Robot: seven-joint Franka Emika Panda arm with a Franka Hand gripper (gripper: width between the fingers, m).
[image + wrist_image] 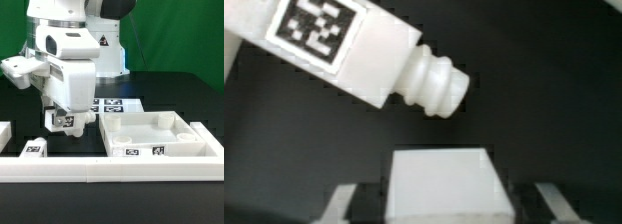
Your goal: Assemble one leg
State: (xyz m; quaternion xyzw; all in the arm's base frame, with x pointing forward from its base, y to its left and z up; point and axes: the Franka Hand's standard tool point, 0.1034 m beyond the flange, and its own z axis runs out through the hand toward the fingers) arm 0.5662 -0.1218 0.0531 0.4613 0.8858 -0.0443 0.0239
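**Claw clamped on leg above dark surface**

Claw (pixel 62 128) is closed around a leg (pixel 441 175). The wrist view shows the white block sitting between the two fingers (pixel 349 202), with dark strips either side of it. In the exterior view the leg's tag shows just right of the near finger's end, and the leg looks just clear of the surface (pixel 150 205), though the gap is hard to judge.

A loose leg (pixel 35 148) lies on the surface near the claw, at about 8 o'clock from it in the exterior view, tag facing up. The wrist view shows a leg lying flat, tag up, its round stepped peg end resting on bare black surface, apart from the fingers.

The tray panel (pixel 196 133) with raised rim sits at 4 o'clock from the claw, near it but not touching. The marker board (pixel 112 103) lies at 2 o'clock, behind the panel. A long white rail (pixel 110 170) runs across at 6 o'clock, in front of everything.
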